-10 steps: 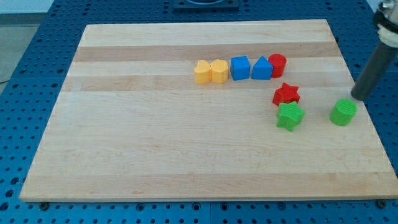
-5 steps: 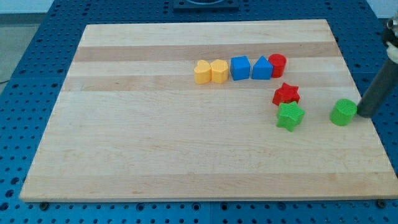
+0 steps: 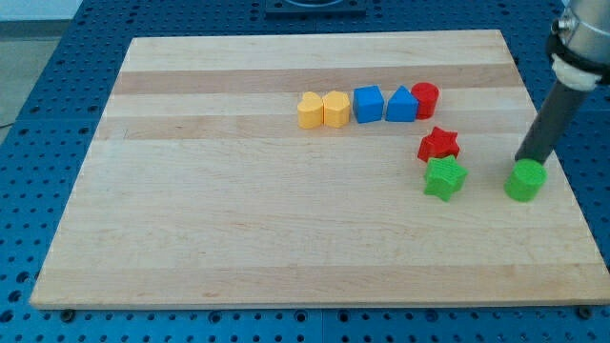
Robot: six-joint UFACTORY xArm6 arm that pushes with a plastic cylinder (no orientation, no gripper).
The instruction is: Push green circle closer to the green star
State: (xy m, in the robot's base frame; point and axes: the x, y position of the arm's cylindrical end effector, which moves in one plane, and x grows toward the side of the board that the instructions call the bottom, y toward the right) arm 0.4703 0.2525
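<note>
The green circle (image 3: pixel 525 181) sits on the wooden board (image 3: pixel 238 219) near its right edge. The green star (image 3: pixel 444 178) lies to its left, with a gap of about one block's width between them. My tip (image 3: pixel 526 162) stands at the green circle's top edge, right against it or just behind it. The rod slants up toward the view's top right.
A red star (image 3: pixel 438 145) touches the green star's top. Above it runs a row: a yellow heart (image 3: pixel 310 110), a yellow hexagon (image 3: pixel 335 109), a blue cube (image 3: pixel 368 104), a blue triangle (image 3: pixel 401 105) and a red circle (image 3: pixel 425 99).
My tip dropped down the circle's right side, then swung left to its top edge. The green circle has shifted slightly down. The other blocks have not moved.
</note>
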